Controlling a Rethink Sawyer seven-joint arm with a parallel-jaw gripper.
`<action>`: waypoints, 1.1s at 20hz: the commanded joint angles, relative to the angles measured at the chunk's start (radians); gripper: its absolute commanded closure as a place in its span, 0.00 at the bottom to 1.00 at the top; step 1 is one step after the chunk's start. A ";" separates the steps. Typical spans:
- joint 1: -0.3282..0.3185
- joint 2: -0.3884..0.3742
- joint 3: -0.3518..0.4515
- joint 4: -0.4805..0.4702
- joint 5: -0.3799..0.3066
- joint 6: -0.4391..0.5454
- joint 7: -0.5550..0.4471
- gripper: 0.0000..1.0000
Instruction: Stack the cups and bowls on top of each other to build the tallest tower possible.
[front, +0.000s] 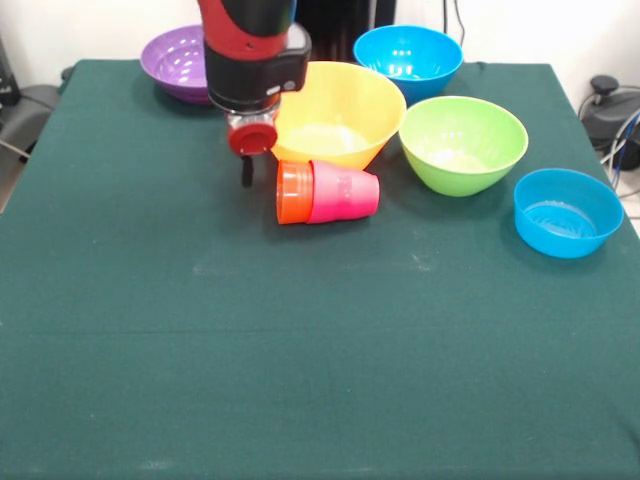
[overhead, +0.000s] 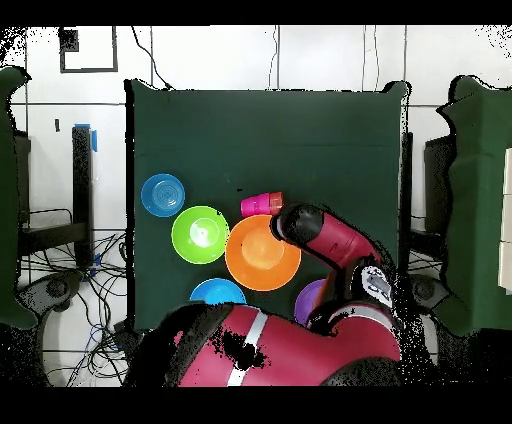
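Pink cup (front: 346, 193) lay on its side, the orange cup (front: 293, 192) nested in it, just beside my gripper (front: 247, 176); jaw opening I could not tell. Yellow bowl (front: 340, 112) behind looked empty.

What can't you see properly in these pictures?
- Gripper: front view shows one dark finger, so open or shut is unclear; overhead, the arm covers it.
- Purple bowl: partly behind the arm in both views.
- Pink cup with orange cup: how far they are nested is unclear.
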 joint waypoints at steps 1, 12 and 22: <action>0.053 -0.058 0.015 -0.060 -0.062 0.148 -0.002 0.00; 0.058 -0.075 0.019 -0.044 -0.057 0.160 0.009 0.00; 0.061 -0.089 0.054 -0.004 -0.052 0.150 0.003 1.00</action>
